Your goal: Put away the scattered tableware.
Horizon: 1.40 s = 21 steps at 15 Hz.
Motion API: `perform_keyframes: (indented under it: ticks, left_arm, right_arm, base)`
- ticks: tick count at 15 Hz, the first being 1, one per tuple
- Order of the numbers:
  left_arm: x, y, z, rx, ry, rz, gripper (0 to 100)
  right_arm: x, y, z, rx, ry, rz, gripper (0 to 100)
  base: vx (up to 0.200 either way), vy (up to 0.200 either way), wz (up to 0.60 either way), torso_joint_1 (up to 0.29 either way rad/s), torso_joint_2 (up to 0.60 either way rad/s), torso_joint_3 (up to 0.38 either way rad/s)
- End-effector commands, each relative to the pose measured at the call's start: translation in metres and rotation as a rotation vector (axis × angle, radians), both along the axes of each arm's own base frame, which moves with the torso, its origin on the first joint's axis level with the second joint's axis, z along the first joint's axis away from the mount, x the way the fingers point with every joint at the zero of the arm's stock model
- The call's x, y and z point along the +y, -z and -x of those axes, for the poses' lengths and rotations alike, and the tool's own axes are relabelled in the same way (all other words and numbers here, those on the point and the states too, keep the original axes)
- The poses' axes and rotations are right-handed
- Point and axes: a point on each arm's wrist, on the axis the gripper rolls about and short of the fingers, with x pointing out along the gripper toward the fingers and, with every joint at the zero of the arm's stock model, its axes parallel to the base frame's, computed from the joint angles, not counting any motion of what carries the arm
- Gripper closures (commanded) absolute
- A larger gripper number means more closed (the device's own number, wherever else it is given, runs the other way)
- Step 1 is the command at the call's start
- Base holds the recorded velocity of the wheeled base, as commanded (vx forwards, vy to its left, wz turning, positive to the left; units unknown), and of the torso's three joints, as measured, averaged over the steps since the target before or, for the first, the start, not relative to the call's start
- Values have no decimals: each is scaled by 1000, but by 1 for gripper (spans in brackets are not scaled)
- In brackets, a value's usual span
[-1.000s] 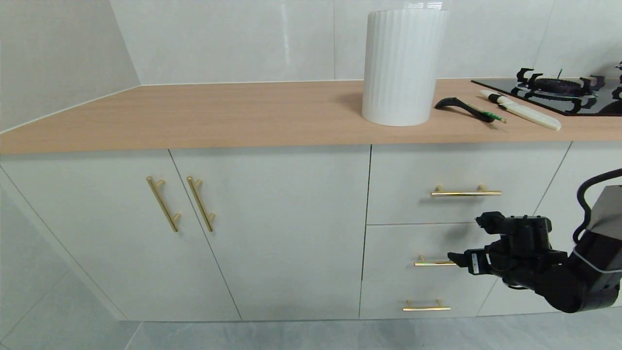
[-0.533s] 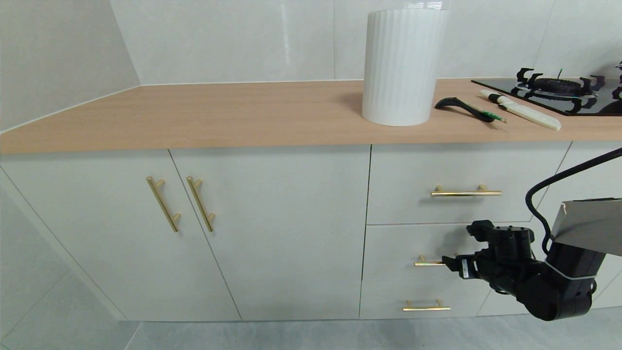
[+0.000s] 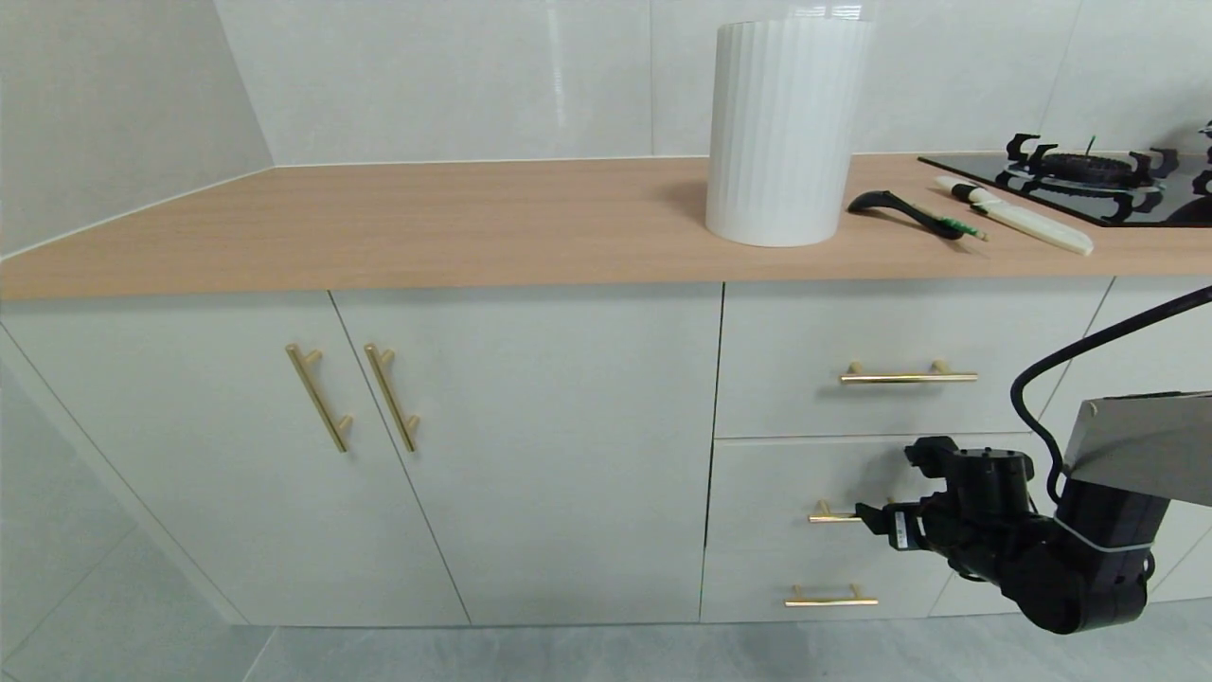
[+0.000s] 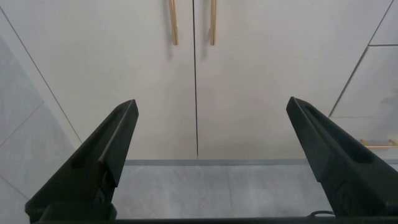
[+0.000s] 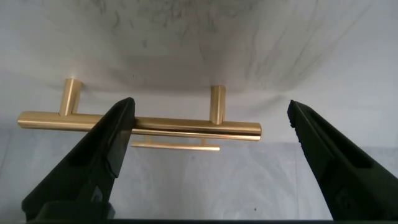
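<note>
Hovering low in front of the drawers, the right gripper [image 3: 895, 483] has its two black fingers spread wide, not clamped on anything. In the right wrist view the gripper [image 5: 209, 107] faces the brass bar handle of the middle drawer [image 5: 140, 124], and the bar lies across the gap between the fingers. In the head view the tip of the lower finger overlaps the right end of this handle [image 3: 833, 516]. I cannot tell if it touches the metal.

The scattered tableware lies up on the light brown wooden countertop [image 3: 426, 223], well apart from both grippers. A black curved utensil with a long thin handle [image 3: 904, 208] rests just to the right of the tall white ribbed cylindrical container [image 3: 781, 133]. A long cream-coloured flat utensil with a dark band near one end [image 3: 1027, 223] lies beside it, close to the black gas hob [image 3: 1089, 180].

The left gripper [image 4: 211, 104] is also released, with its fingers far apart and nothing between them. It points at the pale double cupboard doors [image 4: 249, 81], which have two vertical brass handles [image 4: 173, 22].

The top drawer carries a brass bar handle [image 3: 907, 376] above the right gripper, and the bottom drawer has a shorter brass handle [image 3: 831, 599] below it. The floor under the cabinets is of grey tiles [image 3: 568, 654].
</note>
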Motion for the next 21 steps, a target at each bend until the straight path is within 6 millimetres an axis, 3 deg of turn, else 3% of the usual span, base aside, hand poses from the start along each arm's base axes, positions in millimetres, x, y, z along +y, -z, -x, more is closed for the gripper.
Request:
perform_keyframes:
  ticks: [1, 4, 6, 9, 10, 11, 12, 14, 17, 18, 21]
  left_arm:
    - [0, 0, 0, 1, -1, 1, 0]
    - [0, 0, 0, 1, -1, 1, 0]
    - [0, 0, 0, 1, -1, 1, 0]
    - [0, 0, 0, 1, -1, 1, 0]
    - [0, 0, 0, 1, -1, 1, 0]
    - [0, 0, 0, 1, -1, 1, 0]
    - [0, 0, 0, 1, -1, 1, 0]
    - [0, 0, 0, 1, -1, 1, 0]
    - [0, 0, 0, 1, -1, 1, 0]
    - [0, 0, 0, 1, -1, 1, 0]
    - [0, 0, 0, 1, -1, 1, 0]
  right_arm:
    - [-1, 0, 6, 20, -1, 3, 0]
    - [-2, -8, 17, 28, 0, 1, 0]
    - [-3, -26, 29, 8, -6, -7, 0]
    - [-4, -93, 67, -134, -13, -38, 0]
    - [-6, -126, 81, -202, -19, -46, 0]
    - [-6, -132, 84, -210, -20, -48, 0]
    - [-7, -171, 98, -243, -32, -59, 0]
    - [-6, -201, 100, -222, -43, -61, 0]
    - [-3, -200, 73, -135, -49, -90, 0]
    - [0, -192, 55, -112, -49, -89, 0]
    - [5, -166, 35, -35, -55, -79, 0]
  base:
    - [0, 0, 0, 0, 0, 0]
    - [0, 0, 0, 0, 0, 0]
    - [0, 0, 0, 0, 0, 0]
    - [0, 0, 0, 0, 0, 0]
    - [0, 0, 0, 0, 0, 0]
    - [0, 0, 0, 0, 0, 0]
    - [0, 0, 0, 0, 0, 0]
    - [0, 0, 0, 0, 0, 0]
    - [0, 0, 0, 0, 0, 0]
    - [0, 0, 0, 0, 0, 0]
    - [0, 0, 0, 0, 0, 0]
